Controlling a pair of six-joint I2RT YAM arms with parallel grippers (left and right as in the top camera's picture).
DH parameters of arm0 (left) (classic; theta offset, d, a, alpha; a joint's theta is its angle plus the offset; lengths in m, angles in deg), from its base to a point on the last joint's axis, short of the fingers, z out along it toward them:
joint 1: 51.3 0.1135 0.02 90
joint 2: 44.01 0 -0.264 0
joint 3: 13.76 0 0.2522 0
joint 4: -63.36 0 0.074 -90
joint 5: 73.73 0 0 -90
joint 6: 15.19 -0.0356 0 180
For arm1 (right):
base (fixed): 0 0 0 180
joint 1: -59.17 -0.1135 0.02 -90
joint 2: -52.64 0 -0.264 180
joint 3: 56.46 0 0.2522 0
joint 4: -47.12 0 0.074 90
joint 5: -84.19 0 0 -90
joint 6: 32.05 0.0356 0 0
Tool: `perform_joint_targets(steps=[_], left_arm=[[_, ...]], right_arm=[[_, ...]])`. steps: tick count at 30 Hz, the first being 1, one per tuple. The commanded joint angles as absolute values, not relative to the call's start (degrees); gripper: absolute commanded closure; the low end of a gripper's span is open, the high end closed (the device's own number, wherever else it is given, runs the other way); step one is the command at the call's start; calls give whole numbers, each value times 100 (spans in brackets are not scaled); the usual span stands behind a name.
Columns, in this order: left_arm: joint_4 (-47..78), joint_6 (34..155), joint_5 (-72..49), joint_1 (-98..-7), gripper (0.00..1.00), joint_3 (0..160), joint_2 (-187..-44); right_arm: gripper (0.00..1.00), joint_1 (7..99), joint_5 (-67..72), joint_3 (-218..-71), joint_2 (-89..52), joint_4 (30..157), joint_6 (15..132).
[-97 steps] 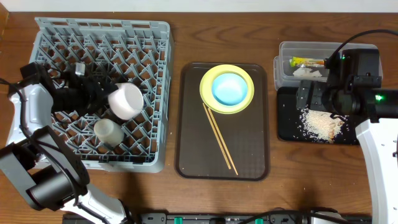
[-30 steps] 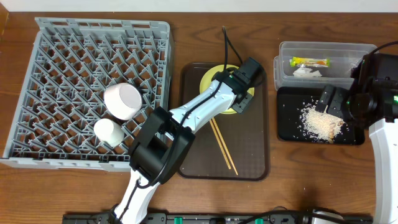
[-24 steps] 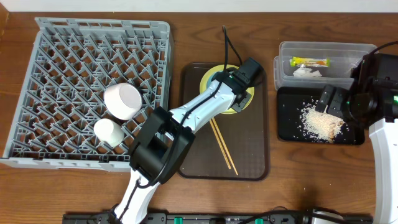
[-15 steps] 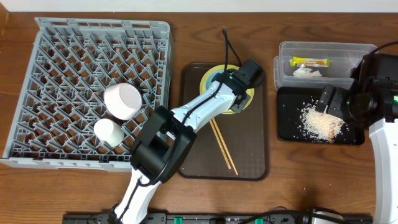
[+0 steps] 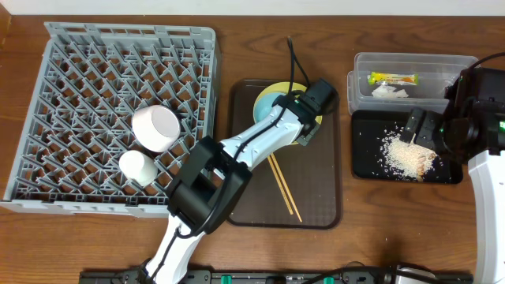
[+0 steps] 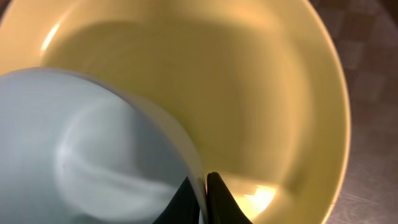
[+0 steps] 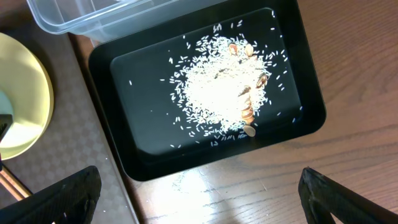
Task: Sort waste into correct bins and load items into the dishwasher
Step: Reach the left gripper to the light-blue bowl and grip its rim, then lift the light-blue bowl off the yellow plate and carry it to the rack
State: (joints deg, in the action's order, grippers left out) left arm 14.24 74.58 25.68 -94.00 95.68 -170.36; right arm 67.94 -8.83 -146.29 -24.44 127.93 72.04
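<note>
At the far end of the dark brown serving tray (image 5: pixel 245 197), midway along the worktop (image 5: pixel 363 229), my left gripper (image 6: pixel 204 198) is clamped on the rim of the light blue bowl (image 6: pixel 81 155); one dark fingertip (image 6: pixel 225 203) presses on the outside of the wall and the other on the inside, with only the rim between them; the bowl tilts over the round yellow plate (image 6: pixel 261 93), toward its far left part, and I cannot tell whether its base touches the plate; two chopsticks (image 5: pixel 281 185) lie side by side on the serving tray, slanting from beside the plate toward the tray's near right corner.

My right gripper (image 7: pixel 199 180) hangs over the black tray (image 7: pixel 137 146) with its fingers spread wide, holding nothing; white rice grains (image 7: pixel 217 93) are heaped in the tray's middle; the clear tub (image 5: pixel 359 79) stands at the worktop's far right corner, just behind the black tray, with the green-and-yellow wrapper (image 5: pixel 392 78) and the white paper scrap (image 5: pixel 392 91) inside.

Along the worktop's left edge sits the grey dish rack (image 5: pixel 95 55); the pinkish-white bowl (image 5: pixel 158 128) lies on its side in it, toward the rack's right edge, with a small white cup (image 5: pixel 136 166) just nearer me.
</note>
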Motion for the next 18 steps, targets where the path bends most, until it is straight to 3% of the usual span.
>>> perform_joint_targets(steps=[1,12,18], left_arm=[[1322,7270,3518,-9509,92,9579,-17158],[978,6835,3986,-9627,92,9775,-16421],[939,6837,3007,-9007,92,9775,-15348]], right_arm=[[1,6838,-877,-14732,-2424,12802,7293],[1,6838,-877,-14732,-2424,12797,7291],[1,6838,-877,-14732,-2424,12799,7289]])
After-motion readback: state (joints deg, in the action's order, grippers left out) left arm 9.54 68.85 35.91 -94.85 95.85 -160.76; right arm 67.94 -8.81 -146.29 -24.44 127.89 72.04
